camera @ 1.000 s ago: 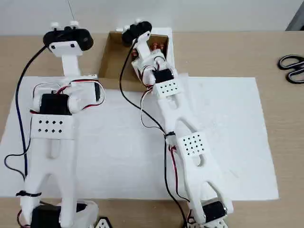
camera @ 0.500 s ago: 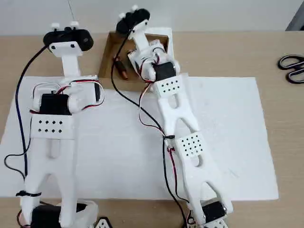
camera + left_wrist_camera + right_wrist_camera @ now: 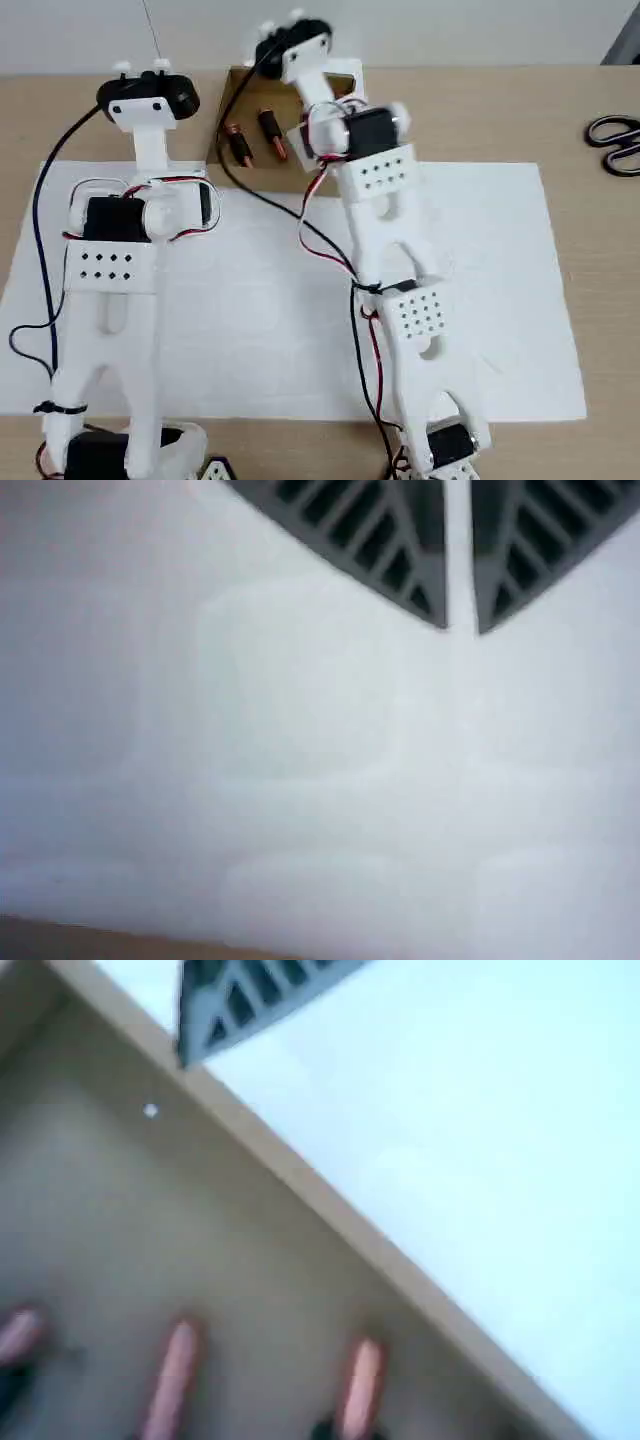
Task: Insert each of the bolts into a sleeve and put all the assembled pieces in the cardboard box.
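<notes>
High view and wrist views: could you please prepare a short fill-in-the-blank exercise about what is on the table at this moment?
1. The ____ arm stretches over the cardboard box.
2. The right wrist view shows ____ assembled pieces lying on the box floor.
3. A pair of black ____ lies on the bare wooden table, beyond the white sheet.

Missing words: right; three; scissors.

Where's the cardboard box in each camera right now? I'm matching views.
High view: cardboard box at the top centre, at the white paper's far edge.
Left wrist view: white paper under that arm.
Right wrist view: its wall runs diagonally beside the paper.
Shared landmark: the white paper.
</notes>
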